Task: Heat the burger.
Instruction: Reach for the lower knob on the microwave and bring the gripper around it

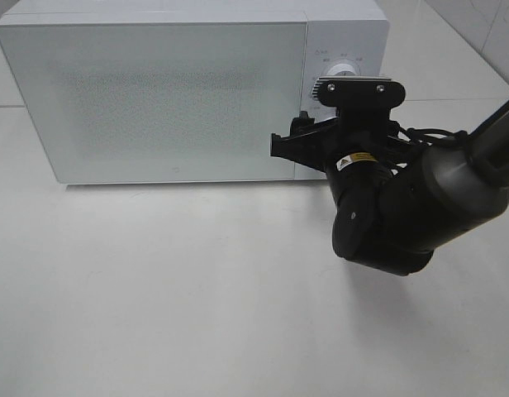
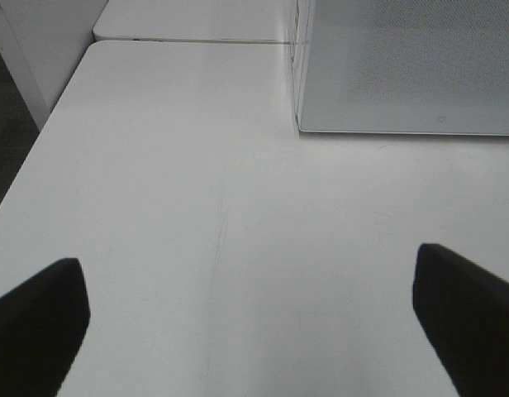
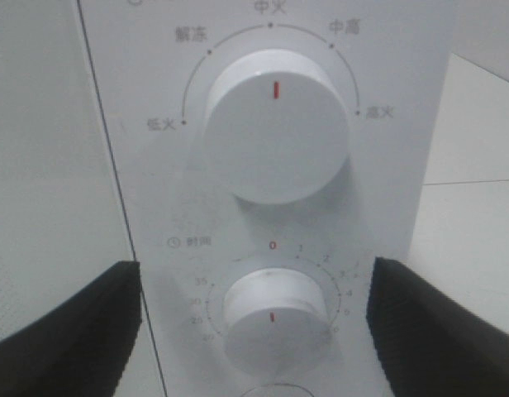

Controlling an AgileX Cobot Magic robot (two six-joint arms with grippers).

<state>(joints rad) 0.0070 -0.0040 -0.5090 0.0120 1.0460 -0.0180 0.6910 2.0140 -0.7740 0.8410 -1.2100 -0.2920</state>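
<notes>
Burger not visible in any view; best guess it's behind the shut door (image 1: 164,99) of the microwave (image 1: 345,12), upper left of the high view, but can't confirm. Handling is a guess: light, soft, glossy bun, stacked layers that shear, so take it low across the sides with light squeeze. Door is flat, frosted and speckled, set in a smooth white boxy case. Right gripper (image 3: 254,331) is at the control panel, ribbed black fingers (image 3: 64,331) spread wide either side of the timer knob (image 3: 273,322), touching nothing that I can see. Knob is a smooth white round cylinder, red mark looks to sit at zero. Bigger power knob (image 3: 275,124) above, mark at mid. Left gripper (image 2: 254,322) wide open, empty, over the matte white table (image 2: 197,207).
</notes>
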